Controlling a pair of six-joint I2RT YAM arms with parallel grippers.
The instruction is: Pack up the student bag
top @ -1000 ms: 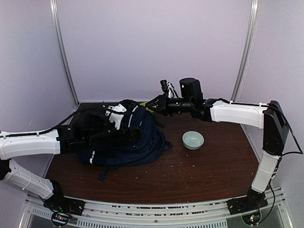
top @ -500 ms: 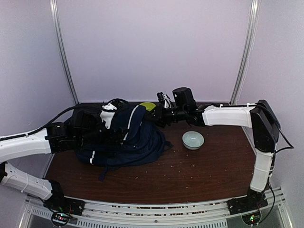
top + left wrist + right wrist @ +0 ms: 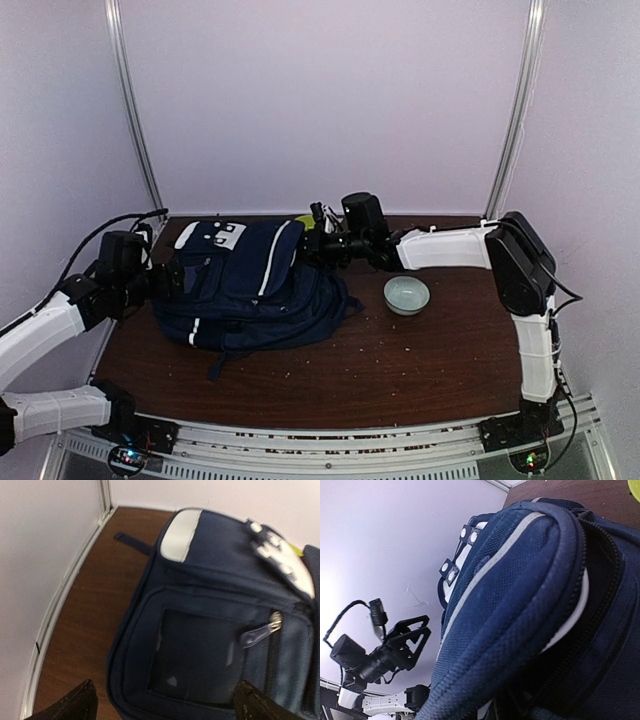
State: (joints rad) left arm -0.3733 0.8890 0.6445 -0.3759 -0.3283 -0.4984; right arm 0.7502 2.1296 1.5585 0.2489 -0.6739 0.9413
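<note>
On a dark brown wood-grain table (image 3: 430,350), speckled with pale crumbs, the scene was enclosed by plain lilac walls (image 3: 330,100). Metal uprights (image 3: 135,120) were set at the back corners and a perforated metal rail (image 3: 330,440) was run along the near edge. A pale green bowl (image 3: 407,294) was set on the wood to the right of the student bag (image 3: 250,290), apart from it. A sliver of something yellow-green (image 3: 305,221) was seen behind the bag's far edge; what it was could not be told.

The student bag was laid flat on the left half of the table, front panel up. Its white patch (image 3: 215,237) was turned toward the back wall and a dark strap (image 3: 222,365) was trailed toward the near edge.

The left gripper (image 3: 168,280) was held just beside the bag's left side. In the left wrist view its fingers (image 3: 70,705) were spread wide at the two lower corners, holding nothing, and the bag's clear-windowed pocket (image 3: 200,655) and zip pull (image 3: 260,632) were seen beyond them.

The right gripper (image 3: 320,244) was placed against the bag's top right edge, near the white stripe (image 3: 275,262). Its fingers were not made out in the right wrist view, which was filled by navy fabric at close range, so whether they were closed on the bag could not be told.
</note>
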